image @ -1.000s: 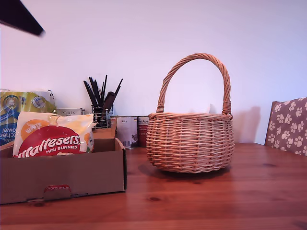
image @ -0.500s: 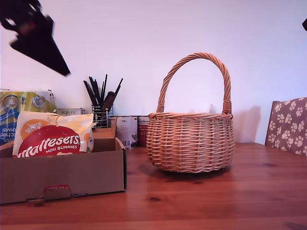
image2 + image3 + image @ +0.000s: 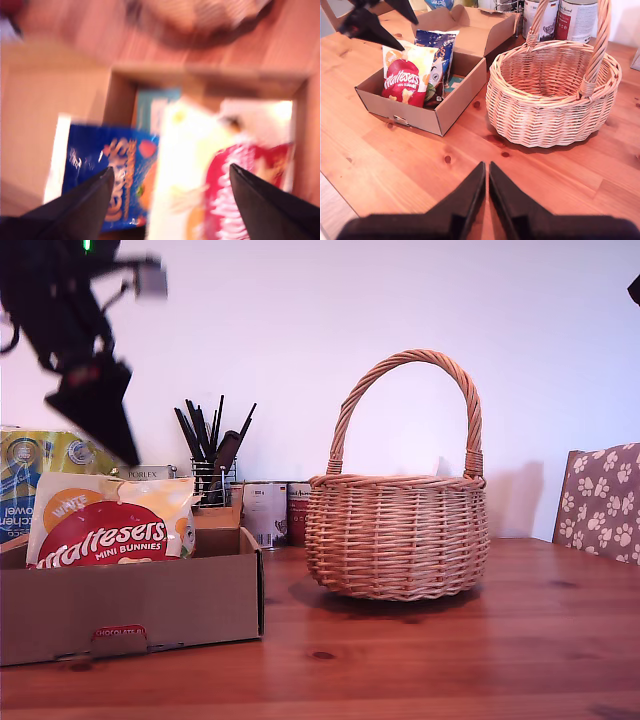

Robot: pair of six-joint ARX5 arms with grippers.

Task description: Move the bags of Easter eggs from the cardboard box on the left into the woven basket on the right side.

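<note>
1. exterior view shows the red-and-white maltesers bag (image 3: 105,525) standing in the cardboard box (image 3: 130,610) at that view's left; nothing has reached the woven basket (image 3: 397,535) at its right yet, as the second wrist view looks into it and shows it bare.
2. a blue bag (image 3: 112,175) lies just beside the maltesers bag in the box.
3. my first gripper (image 3: 170,200) hangs above both bags, jaws spread wide, holding nothing; that view is blurred.
4. to do this well, i would centre over one bag only, descend straight, and pinch its top edge.
5. my second gripper (image 3: 486,180) waits over bare table (image 3: 560,175), jaws nearly together, holding nothing.
</note>
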